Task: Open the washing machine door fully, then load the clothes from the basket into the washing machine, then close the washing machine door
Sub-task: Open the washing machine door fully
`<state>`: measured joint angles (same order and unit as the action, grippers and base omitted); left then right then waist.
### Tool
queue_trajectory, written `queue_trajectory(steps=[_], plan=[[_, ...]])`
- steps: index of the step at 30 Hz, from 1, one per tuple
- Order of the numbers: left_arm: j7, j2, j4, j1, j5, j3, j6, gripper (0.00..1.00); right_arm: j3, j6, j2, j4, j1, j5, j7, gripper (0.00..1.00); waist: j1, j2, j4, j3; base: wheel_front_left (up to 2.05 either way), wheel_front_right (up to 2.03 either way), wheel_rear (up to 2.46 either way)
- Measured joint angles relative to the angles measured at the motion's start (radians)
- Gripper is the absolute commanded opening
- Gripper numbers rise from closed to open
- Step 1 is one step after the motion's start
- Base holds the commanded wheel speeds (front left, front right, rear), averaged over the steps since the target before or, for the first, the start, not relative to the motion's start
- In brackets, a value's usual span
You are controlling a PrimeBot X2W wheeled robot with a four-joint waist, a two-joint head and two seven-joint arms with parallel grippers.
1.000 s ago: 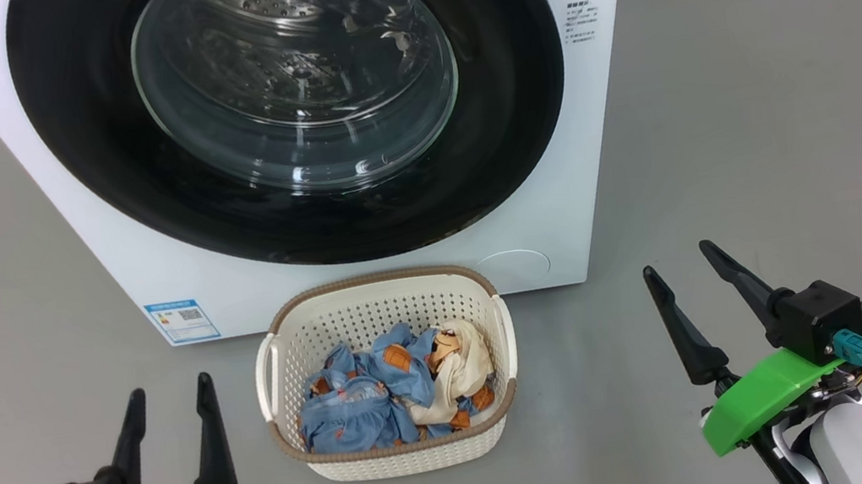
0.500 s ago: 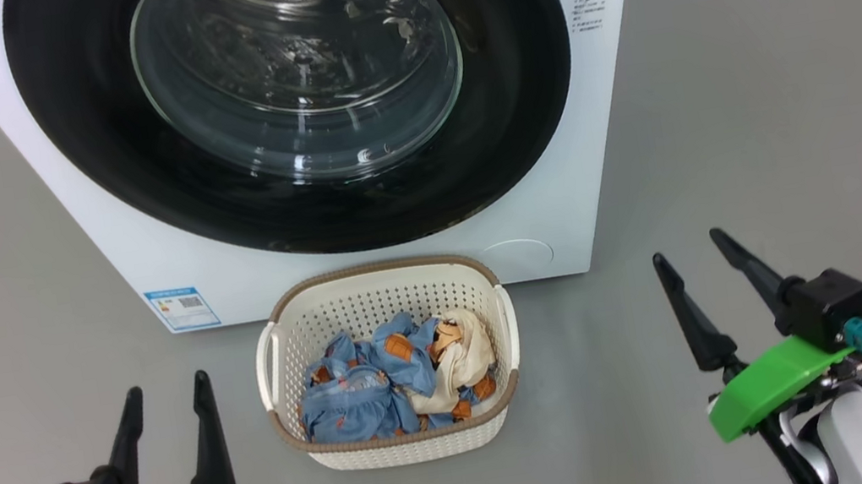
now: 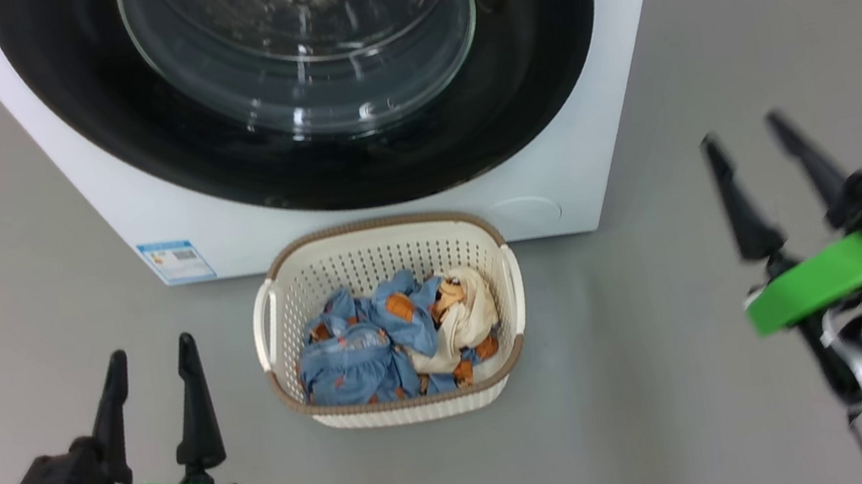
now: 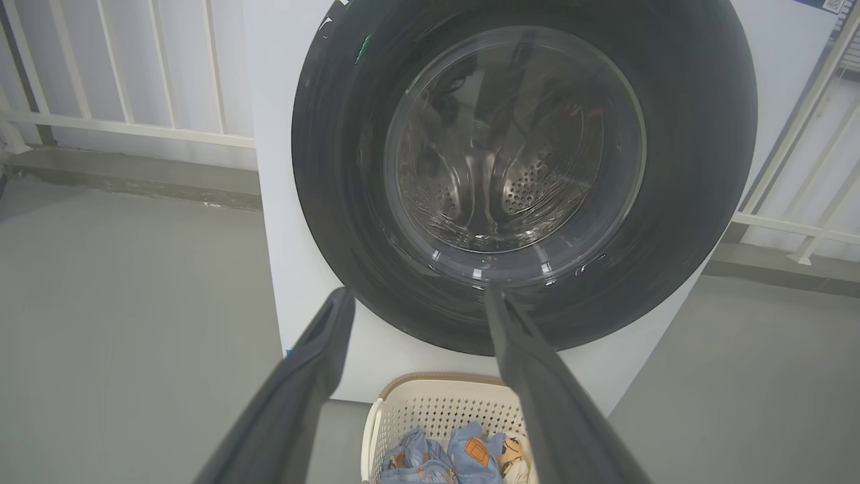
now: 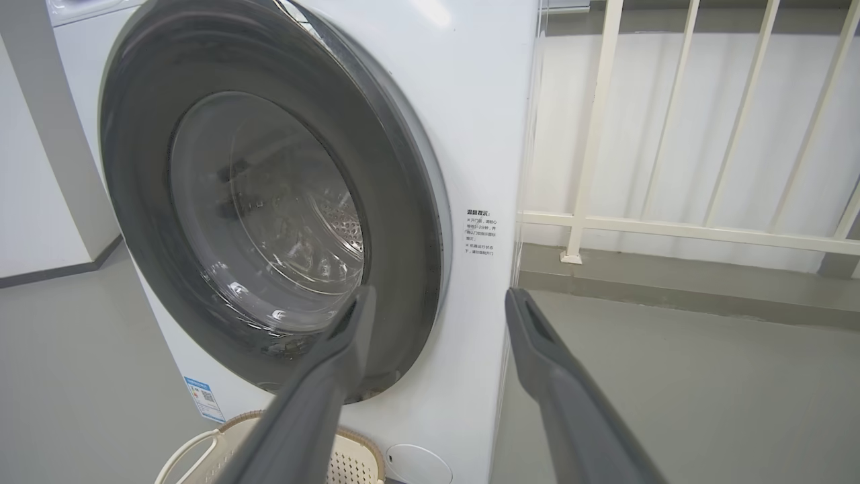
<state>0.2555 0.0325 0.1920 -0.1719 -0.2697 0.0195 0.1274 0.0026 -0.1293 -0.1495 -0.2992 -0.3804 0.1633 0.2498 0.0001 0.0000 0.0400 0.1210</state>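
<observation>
The white washing machine (image 3: 159,197) stands ahead with its round black door (image 3: 542,72) shut flat against the front; the glass window (image 3: 299,48) shows the steel drum behind it. On the floor before it sits the cream basket (image 3: 404,404) holding the blue and cream clothes (image 3: 391,346). My left gripper (image 3: 151,360) hovers open, low and left of the basket. My right gripper (image 3: 744,135) is open, raised to the right of the machine's lower corner. In the right wrist view the door (image 5: 396,202) lies left of my open fingers (image 5: 564,390). Both fingers (image 4: 537,376) in the left wrist view overlap the door's lower left part.
Grey floor (image 3: 663,310) surrounds the machine and basket. A blue label sticker (image 3: 175,260) sits at the machine's lower left. A white railing (image 5: 672,228) runs behind the machine to its right, and another railing (image 4: 134,128) to its left.
The head camera has tilted, shifting the whole scene. My right gripper has risen and moved forward toward the machine's right side. The left gripper has barely moved.
</observation>
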Motion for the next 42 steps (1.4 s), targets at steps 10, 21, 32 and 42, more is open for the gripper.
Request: queue_trajectory(steps=[10,21,32,42], plan=[[0.0,0.0,-0.023,-0.053,0.001,0.0,0.0,1.0,-0.074,0.0,-0.052,0.037,-0.134,0.133,0.0,0.0,0.0,0.0,0.021,0.093,0.0,0.0,0.0],[0.0,-0.001,-0.061,-0.099,0.002,0.003,0.001,1.0,-0.059,0.0,-0.149,-0.058,-0.307,0.431,0.007,0.0,0.0,0.0,0.049,0.188,0.0,0.0,0.0],[0.0,-0.002,-0.096,-0.136,0.0,0.013,0.001,1.0,0.05,0.0,-0.248,-0.216,-0.507,0.798,-0.073,0.0,0.0,0.0,0.077,0.277,0.0,0.0,0.0],[0.0,-0.002,-0.096,-0.149,-0.018,0.027,0.001,1.0,0.087,0.0,-0.305,-0.254,-0.627,1.159,-0.347,0.0,0.0,0.0,0.107,0.333,0.0,0.0,0.0]])
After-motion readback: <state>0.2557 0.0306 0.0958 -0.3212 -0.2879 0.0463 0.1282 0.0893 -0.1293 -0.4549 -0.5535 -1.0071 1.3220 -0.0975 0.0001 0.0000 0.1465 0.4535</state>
